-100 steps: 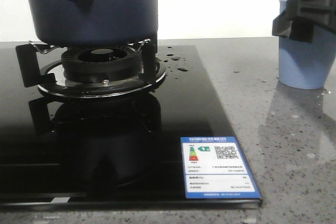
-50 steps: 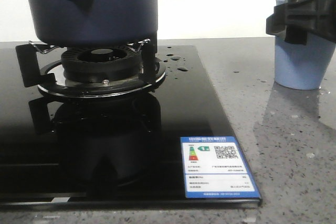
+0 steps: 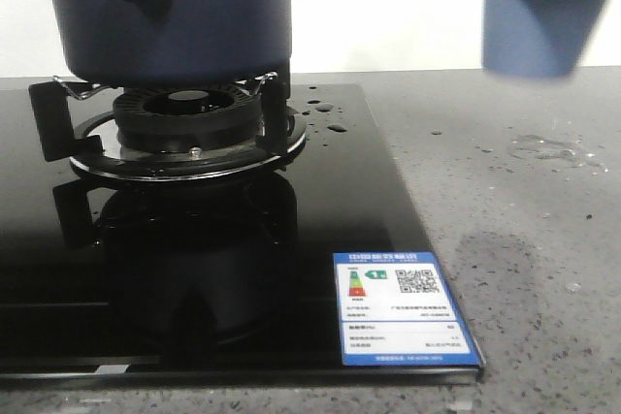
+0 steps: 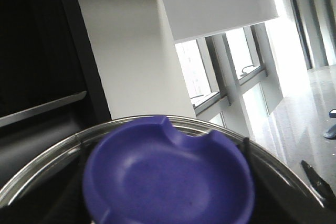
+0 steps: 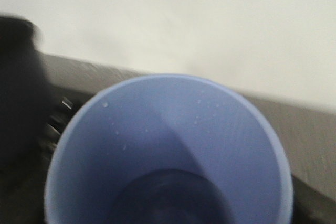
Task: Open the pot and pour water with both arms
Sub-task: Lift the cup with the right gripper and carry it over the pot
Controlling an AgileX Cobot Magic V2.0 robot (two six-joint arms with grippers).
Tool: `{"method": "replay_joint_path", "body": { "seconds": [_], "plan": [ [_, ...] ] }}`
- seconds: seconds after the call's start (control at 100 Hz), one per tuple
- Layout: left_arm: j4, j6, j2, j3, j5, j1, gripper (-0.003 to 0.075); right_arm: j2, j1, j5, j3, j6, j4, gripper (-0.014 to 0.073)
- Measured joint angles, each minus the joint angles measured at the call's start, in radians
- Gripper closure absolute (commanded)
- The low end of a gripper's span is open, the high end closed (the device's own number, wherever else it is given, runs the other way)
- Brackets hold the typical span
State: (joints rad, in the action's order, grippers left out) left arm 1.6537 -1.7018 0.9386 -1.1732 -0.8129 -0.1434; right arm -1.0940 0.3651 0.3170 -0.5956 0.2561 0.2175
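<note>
The right tool, partly seen but evidently holding the light blue plastic cup (image 3: 537, 16) aloft over the grey speckled counter (image 3: 543, 230), should keep it upright; the heavy, smooth navy pot (image 3: 175, 12) sits on the burner.

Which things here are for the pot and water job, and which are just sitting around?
For the job:
- the pot, sitting on the burner
- the light blue cup, lifted off the counter
- the lid, up close in the left wrist view

Just there:
- the black stove top
- the energy sticker
- spilled water drops
</note>
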Motion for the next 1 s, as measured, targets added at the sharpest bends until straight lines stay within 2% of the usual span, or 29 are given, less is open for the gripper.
{"method": "replay_joint_path", "body": {
  "seconds": [0.22, 0.46, 0.76, 0.85, 1.0],
  "plan": [
    [-0.006, 0.017, -0.077, 0.0, 0.023, 0.0, 0.0394, -0.009, 0.063, -0.311, -0.338, -0.001, -0.181, 0.0379],
    [-0.012, 0.077, -0.132, -0.002, 0.057, 0.0, 0.0394, -0.167, 0.129, -0.514, -0.65, -0.001, -0.298, 0.0379],
    [-0.032, 0.1, -0.174, -0.002, 0.07, 0.0, 0.0394, -0.375, 0.228, -0.576, -0.844, 0.101, -0.36, 0.0379],
    [-0.04, 0.119, -0.177, -0.002, 0.07, 0.0, 0.0394, -0.423, 0.271, -0.585, -0.873, 0.121, -0.444, 0.0379],
    [-0.056, 0.142, -0.177, -0.002, 0.07, 0.0, 0.0394, -0.485, 0.331, -0.585, -0.879, 0.128, -0.68, 0.0379]
  ]
}}
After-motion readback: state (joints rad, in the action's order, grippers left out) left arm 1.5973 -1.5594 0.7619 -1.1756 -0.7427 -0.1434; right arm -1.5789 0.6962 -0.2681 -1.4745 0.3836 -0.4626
